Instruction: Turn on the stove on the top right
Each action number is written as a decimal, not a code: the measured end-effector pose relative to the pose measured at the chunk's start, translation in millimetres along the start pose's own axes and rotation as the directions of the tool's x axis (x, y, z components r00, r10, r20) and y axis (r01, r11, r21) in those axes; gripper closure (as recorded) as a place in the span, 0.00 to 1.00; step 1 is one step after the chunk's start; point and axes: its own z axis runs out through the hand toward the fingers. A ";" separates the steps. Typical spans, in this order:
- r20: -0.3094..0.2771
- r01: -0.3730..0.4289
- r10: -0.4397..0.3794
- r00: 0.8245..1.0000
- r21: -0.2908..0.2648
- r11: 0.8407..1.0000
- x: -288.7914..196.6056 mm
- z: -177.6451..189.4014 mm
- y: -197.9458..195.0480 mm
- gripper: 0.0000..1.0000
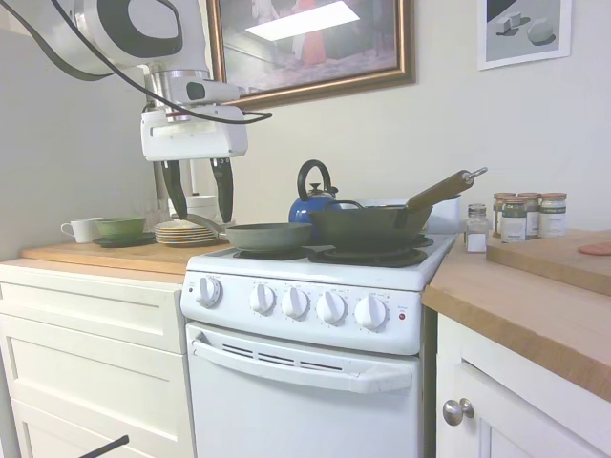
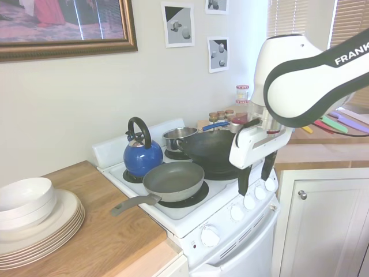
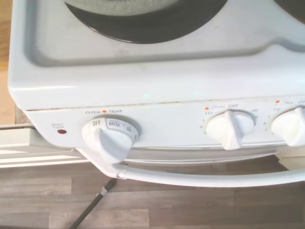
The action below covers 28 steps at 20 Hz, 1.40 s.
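The gripper, fingers apart, is hovering above the stove's knob row, near the oven knob, far from the right-end knobs

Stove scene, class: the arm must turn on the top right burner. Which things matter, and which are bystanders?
Belongs to the job:
stove
knobs
gripper, open

Just lying about:
blue kettle
frying pan
wok
plates
spice jars

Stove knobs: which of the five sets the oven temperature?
The far-left knob, spaced apart from the other four; the wrist view shows OVEN TEMP printed by it.
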 end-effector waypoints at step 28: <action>0.037 -0.117 0.124 0.992 -0.144 0.983 138.9 79.4 56.9 1.00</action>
